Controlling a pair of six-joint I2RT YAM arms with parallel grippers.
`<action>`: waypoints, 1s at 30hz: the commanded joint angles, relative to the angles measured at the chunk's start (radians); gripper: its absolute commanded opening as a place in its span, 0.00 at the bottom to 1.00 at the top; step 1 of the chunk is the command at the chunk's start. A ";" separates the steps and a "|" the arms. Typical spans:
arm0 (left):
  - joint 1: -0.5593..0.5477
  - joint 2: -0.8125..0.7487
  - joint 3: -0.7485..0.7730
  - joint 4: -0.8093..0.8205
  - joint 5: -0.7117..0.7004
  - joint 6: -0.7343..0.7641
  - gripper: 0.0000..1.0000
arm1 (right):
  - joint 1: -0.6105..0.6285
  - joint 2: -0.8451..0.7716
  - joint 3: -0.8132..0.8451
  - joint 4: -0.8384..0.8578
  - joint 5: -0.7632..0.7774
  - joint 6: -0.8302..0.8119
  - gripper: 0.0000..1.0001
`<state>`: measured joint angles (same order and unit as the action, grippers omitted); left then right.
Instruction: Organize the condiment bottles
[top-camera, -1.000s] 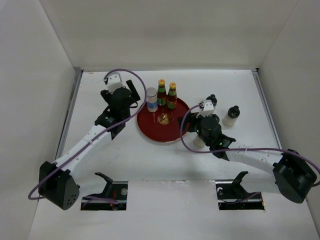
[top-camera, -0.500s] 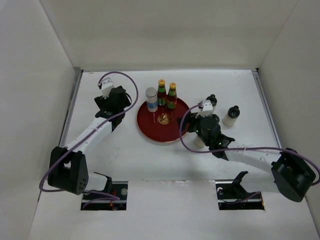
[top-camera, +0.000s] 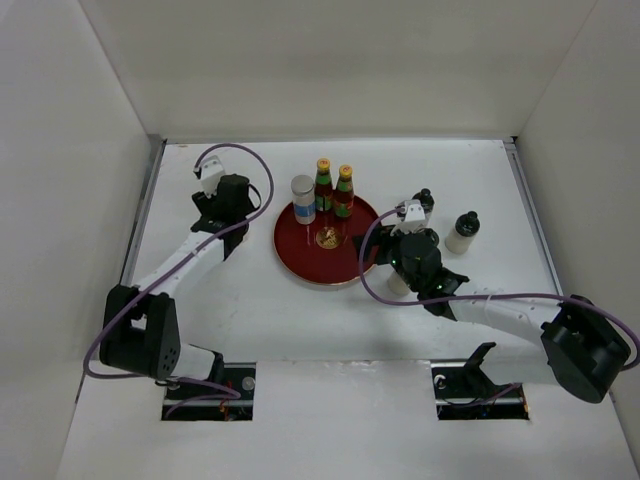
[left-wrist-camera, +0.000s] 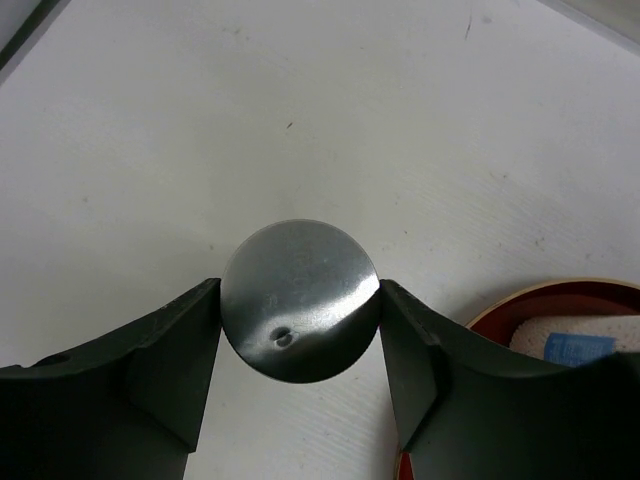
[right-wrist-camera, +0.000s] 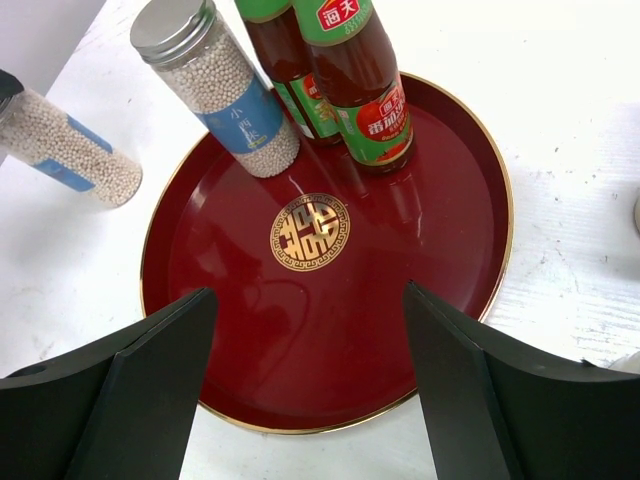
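My left gripper (left-wrist-camera: 298, 305) is shut on the grey cap of a white shaker (left-wrist-camera: 300, 298) that stands on the table left of the round red tray (top-camera: 300, 255). In the top view the gripper (top-camera: 232, 203) hides this shaker. It shows in the right wrist view (right-wrist-camera: 70, 150). On the tray's far side stand another shaker (top-camera: 303, 198) and two red sauce bottles (top-camera: 323, 185) (top-camera: 344, 192). My right gripper (right-wrist-camera: 305, 300) is open and empty above the tray's near right rim (right-wrist-camera: 480, 300). Two pale black-capped bottles (top-camera: 425, 200) (top-camera: 463, 232) stand on the table to the right.
Another pale bottle (top-camera: 398, 283) stands partly hidden under my right wrist. White walls close the table on the left, back and right. The tray's middle with a gold emblem (right-wrist-camera: 310, 232) is bare.
My left gripper has moved a little left and away from the tray, and its arm has swung in. The right arm and the bottles on the tray have not moved.
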<state>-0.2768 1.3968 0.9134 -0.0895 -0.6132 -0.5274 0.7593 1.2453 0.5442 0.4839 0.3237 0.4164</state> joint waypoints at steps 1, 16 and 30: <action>-0.038 -0.131 0.004 0.027 -0.017 0.027 0.37 | -0.010 -0.004 0.005 0.050 -0.014 0.015 0.81; -0.327 -0.070 0.153 0.059 0.001 0.096 0.36 | -0.022 -0.043 -0.013 0.059 -0.003 0.016 0.81; -0.331 0.102 0.140 0.119 0.041 0.069 0.51 | -0.028 -0.047 -0.018 0.059 -0.002 0.018 0.84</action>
<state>-0.6052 1.5120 1.0233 -0.0601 -0.5674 -0.4515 0.7387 1.2221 0.5278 0.4889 0.3206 0.4229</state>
